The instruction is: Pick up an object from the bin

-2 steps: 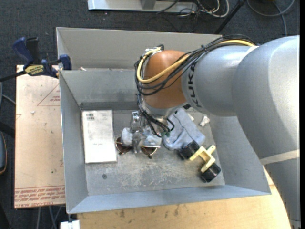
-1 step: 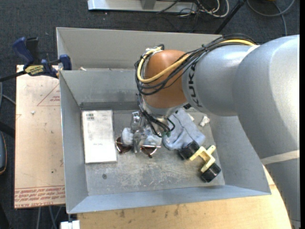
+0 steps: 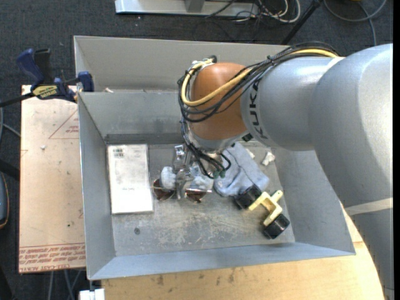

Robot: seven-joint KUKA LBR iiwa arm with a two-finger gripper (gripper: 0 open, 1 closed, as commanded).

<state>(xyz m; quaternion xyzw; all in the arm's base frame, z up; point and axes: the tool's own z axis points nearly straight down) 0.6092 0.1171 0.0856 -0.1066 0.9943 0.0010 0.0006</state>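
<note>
Grey bin floor point(image 3: 187, 230), brown-lensed sunglasses point(image 3: 165, 192) just beneath claw point(image 3: 183, 177), openness cannot be told.

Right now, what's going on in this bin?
A KUKA arm reaches into the grey bin from the right, with its jaws low over a pair of sunglasses with brown lenses near the middle of the floor. Whether anything is gripped cannot be told. A flat white box lies to the left. A pale crumpled thing and a yellow-and-black tool lie to the right.
</note>
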